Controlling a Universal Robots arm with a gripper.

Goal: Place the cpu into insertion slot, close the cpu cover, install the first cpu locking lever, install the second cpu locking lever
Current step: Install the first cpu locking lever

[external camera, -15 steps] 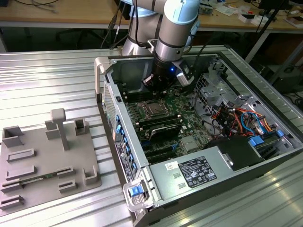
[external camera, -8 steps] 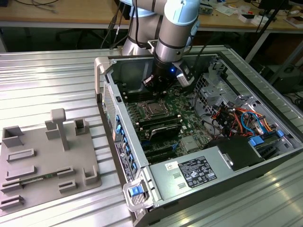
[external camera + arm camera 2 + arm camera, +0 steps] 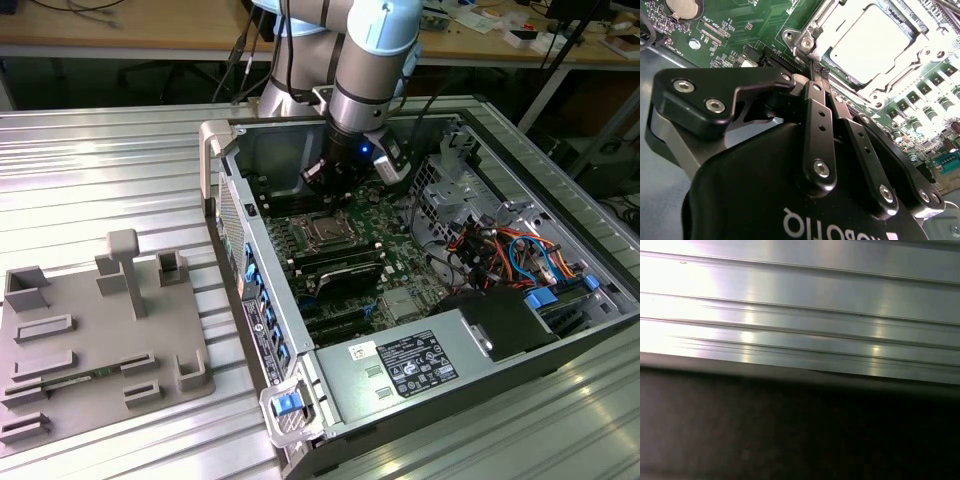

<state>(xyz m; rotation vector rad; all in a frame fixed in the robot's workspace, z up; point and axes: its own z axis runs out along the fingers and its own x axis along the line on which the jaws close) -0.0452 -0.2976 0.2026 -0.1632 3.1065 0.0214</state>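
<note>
In the second wrist view my gripper [image 3: 815, 71] is shut, its black fingers [image 3: 819, 125] pressed together with nothing visible between them. The tips hang just off a corner of the insertion slot [image 3: 805, 44]. The cpu [image 3: 867, 40] lies in the slot with its bright silvery top showing. The cpu cover [image 3: 897, 75] lies flat around it, and the chip shows through its window. In the exterior view the gripper [image 3: 330, 195] hovers inside the open computer case, just behind the slot [image 3: 322, 232] on the green board. I cannot tell how the locking levers stand.
Long black memory slots [image 3: 335, 268] run beside the socket. A grey power supply box [image 3: 415, 362] fills the near end of the case, and cables [image 3: 500, 250] crowd the exterior view's right. A grey parts fixture [image 3: 90, 340] lies on the ribbed metal table [image 3: 800, 305].
</note>
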